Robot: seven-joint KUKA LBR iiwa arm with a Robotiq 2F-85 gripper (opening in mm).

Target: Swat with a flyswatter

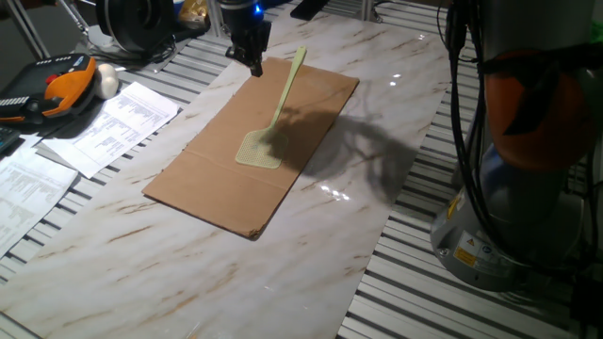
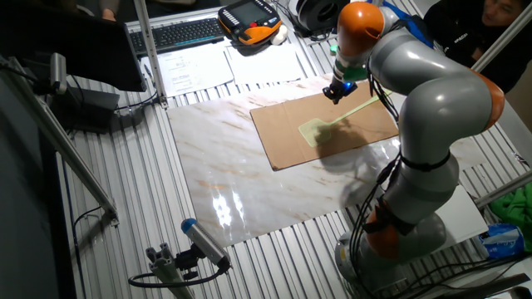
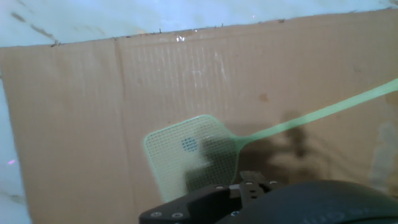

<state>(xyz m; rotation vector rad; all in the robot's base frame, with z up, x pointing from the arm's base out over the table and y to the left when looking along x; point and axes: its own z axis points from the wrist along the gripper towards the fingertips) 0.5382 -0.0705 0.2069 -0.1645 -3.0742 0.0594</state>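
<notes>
While the flyswatter (image 1: 274, 106) is lying flat on the brown cardboard sheet (image 1: 217, 179), its square mesh head (image 1: 258, 151) is resting near the middle of the sheet and its thin handle is running away toward the far edge, where the tip is reaching just past the cardboard. In one fixed view the gripper (image 1: 252, 64) is hanging over that far end of the sheet, just beside the upper part of the handle and apart from it, not touching the plastic. From the other fixed view the gripper (image 2: 336, 94) is sitting near where the handle meets the head, with the head (image 2: 312, 131) lying toward the cardboard's centre. Looking down from the hand view, the mesh head (image 3: 189, 155) is showing just above the dark gripper body, with the handle slanting off to the upper right. The fingers are closed; they are holding nothing. The cardboard is lying on a marble-patterned tabletop (image 1: 141, 254).
</notes>
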